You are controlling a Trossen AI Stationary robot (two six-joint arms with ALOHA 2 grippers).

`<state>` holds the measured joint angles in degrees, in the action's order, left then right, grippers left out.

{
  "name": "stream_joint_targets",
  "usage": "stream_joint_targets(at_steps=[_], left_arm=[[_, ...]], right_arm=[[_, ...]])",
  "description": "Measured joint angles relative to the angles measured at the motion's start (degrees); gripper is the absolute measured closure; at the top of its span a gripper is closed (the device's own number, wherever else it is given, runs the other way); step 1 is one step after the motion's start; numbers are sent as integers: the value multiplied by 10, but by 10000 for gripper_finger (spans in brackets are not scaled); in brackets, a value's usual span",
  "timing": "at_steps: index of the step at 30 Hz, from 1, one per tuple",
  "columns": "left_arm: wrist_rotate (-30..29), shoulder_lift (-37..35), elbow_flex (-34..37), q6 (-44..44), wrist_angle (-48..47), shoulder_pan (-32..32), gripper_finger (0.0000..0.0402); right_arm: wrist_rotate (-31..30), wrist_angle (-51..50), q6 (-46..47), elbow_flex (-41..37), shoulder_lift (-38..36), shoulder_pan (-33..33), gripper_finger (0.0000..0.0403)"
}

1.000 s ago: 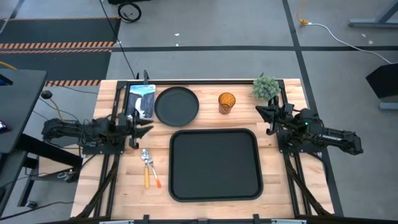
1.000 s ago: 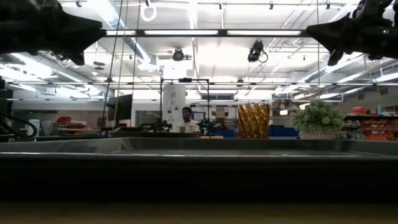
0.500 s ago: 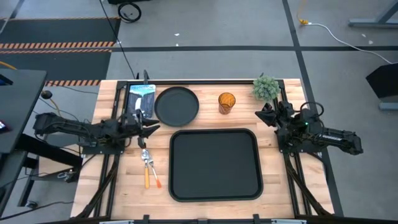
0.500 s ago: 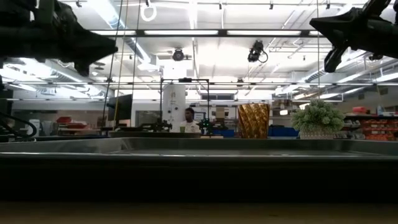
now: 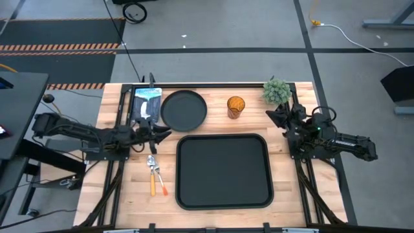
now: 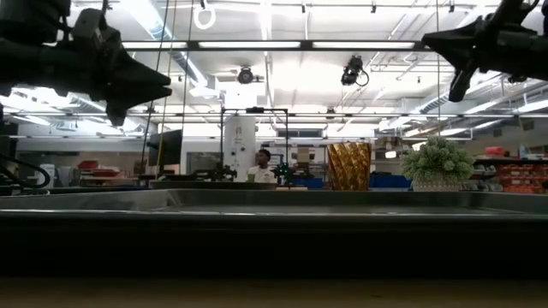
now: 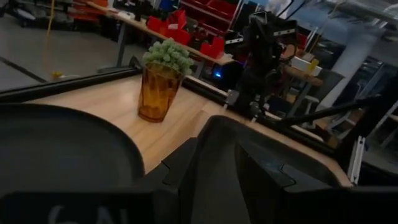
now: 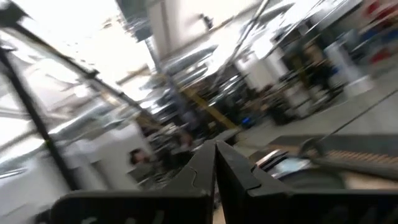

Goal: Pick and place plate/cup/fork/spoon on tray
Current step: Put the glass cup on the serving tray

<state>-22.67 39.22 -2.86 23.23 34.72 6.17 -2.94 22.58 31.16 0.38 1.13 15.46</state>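
**Left gripper nearest the plate, plate at its 1 o'clock**

Left gripper point(image 5: 159, 134) hangs over bare wood just off the tray's point(image 5: 183, 194) far-left corner, fingers pointing to 3 o'clock in the high view. Fingers look partly open in its own wrist view, nothing between them.

Round black plate point(image 5: 184, 110) lies at about 1 o'clock from that gripper, near, not touching. It sits on the table behind the tray, outside it. A plate has no long axis, so any rim point serves; the near-left rim is closest.

Fork point(image 5: 160, 180) and spoon point(image 5: 152, 172) lie at about 6 o'clock from the left gripper, side by side, handles running away toward the table's front edge, heads nearest the gripper. Which is which is hard to tell from above.

Amber cup point(image 5: 235, 107) stands upright between the plate and the small green plant point(image 5: 276, 91), at roughly 9 o'clock from the right gripper point(image 5: 273, 118), which is the nearer one to it. Right gripper's fingers look shut in its wrist view, though that view is blurred; it holds nothing.

Tray carries nothing yet. Judging by position, left arm takes plate or cutlery, right arm takes cup.
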Motion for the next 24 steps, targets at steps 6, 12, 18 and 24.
stream_joint_targets(at_steps=[6,12,18,24], left_arm=[[-44,79,-57,-36,3,0,285],[-158,157,-111,-152,39,0,285],[-169,244,-155,-298,142,-44,285],[-102,327,-203,-314,166,-104,285]], right_arm=[[-73,-12,-56,0,0,0,384],[-78,-33,-118,0,0,0,384],[-70,-34,-143,0,1,0,384],[21,-35,-122,0,1,0,384]])
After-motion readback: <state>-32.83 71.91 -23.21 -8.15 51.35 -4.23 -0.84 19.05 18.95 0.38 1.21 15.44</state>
